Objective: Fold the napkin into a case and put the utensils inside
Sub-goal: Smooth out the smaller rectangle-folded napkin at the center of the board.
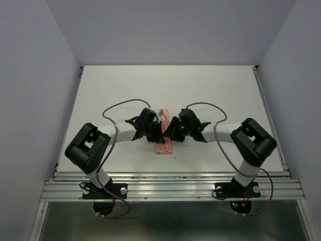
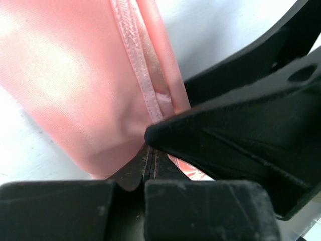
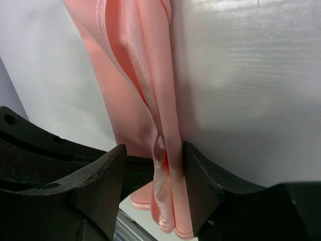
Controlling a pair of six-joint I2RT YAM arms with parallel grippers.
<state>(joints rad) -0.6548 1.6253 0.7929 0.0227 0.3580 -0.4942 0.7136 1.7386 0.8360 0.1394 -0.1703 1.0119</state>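
Note:
The salmon-pink napkin (image 1: 163, 148) lies mid-table as a narrow layered strip, the case, running front to back; both grippers meet over its middle. My left gripper (image 1: 158, 132) is shut, its tips (image 2: 149, 150) at the strip's hemmed edge (image 2: 75, 75); whether cloth is pinched between them is hidden behind the right gripper's black finger (image 2: 225, 130). My right gripper (image 1: 170, 134) is open and straddles the strip (image 3: 145, 75): the upright folded layers stand between its fingers (image 3: 154, 155), against the right one and apart from the left. The utensils are out of view.
Purple cables (image 1: 118, 105) loop from both arms above the white table (image 1: 100, 90). Grey walls close in the left, right and back sides. An aluminium rail (image 1: 170, 183) runs along the near edge by the arm bases.

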